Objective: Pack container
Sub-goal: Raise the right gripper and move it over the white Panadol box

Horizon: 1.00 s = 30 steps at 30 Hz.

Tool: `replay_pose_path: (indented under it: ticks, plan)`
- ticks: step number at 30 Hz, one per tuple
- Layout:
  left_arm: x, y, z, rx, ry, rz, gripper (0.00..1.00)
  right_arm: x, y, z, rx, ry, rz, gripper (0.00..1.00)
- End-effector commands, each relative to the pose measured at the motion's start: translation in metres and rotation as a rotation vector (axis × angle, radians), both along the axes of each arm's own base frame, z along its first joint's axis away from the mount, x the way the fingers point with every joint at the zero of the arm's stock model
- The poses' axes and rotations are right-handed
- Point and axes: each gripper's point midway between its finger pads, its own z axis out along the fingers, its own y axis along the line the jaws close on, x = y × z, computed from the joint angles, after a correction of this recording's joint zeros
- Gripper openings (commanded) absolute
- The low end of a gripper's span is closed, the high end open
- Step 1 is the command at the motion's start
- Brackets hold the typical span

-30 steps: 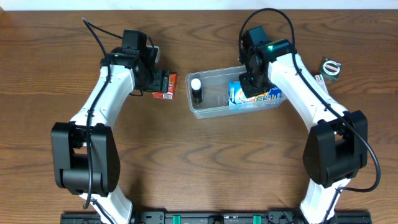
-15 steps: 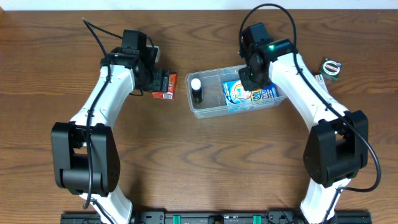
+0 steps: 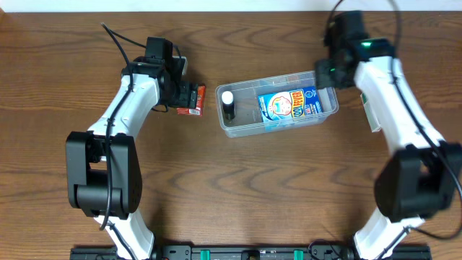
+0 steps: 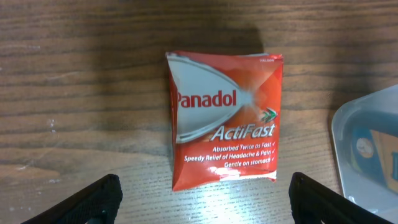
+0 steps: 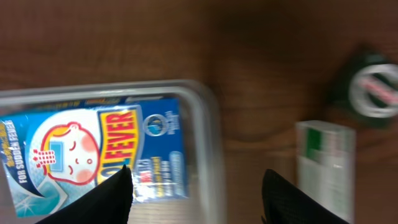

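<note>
The container [image 3: 245, 110], a clear shallow tub, lies at the table's middle. Inside it a blue fever-patch packet [image 3: 289, 105] lies flat at the right end, and a small dark bottle with a white cap [image 3: 227, 105] is at the left end. My right gripper [image 3: 328, 76] hovers open over the tub's far right corner, holding nothing; its wrist view shows the tub's rim [image 5: 208, 143] and the packet [image 5: 93, 149] below the gripper [image 5: 196, 193]. My left gripper [image 4: 202, 199] stands open above a red Panadol sachet [image 4: 224, 118] on the wood left of the tub [image 4: 367, 149].
Right of the tub, a white-and-green box [image 5: 326, 168] and a round dark green item [image 5: 370, 93] lie on the wood. In the overhead view my right arm covers most of them; a sliver of the box [image 3: 372, 112] shows.
My right gripper has opened and let go of the blue packet, which now lies flat in the tub. That gripper then moved to the far right. The left arm has hardly moved.
</note>
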Motion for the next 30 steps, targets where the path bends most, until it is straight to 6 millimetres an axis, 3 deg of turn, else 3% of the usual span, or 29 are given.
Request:
replay_pose_path:
  ticks: [1,4,13,19,30]
  plan:
    - [0.0,-0.003,-0.008,-0.014,0.012,-0.012,0.94,-0.003,-0.029,0.045,-0.003,-0.099,-0.058,0.67]
    - [0.002,-0.004,-0.008,-0.01,0.001,-0.024,1.0,-0.009,-0.05,0.045,-0.006,-0.084,-0.104,0.68]
    - [0.008,-0.014,-0.006,-0.014,-0.033,-0.045,0.98,-0.025,-0.092,0.035,-0.011,-0.023,-0.204,0.69]
    - [0.007,-0.025,-0.02,-0.002,-0.014,-0.071,0.98,-0.029,-0.105,0.034,-0.011,-0.012,-0.235,0.7]
    - [0.007,-0.016,-0.048,0.067,0.029,-0.055,0.98,-0.031,-0.105,0.032,-0.011,-0.006,-0.236,0.71]
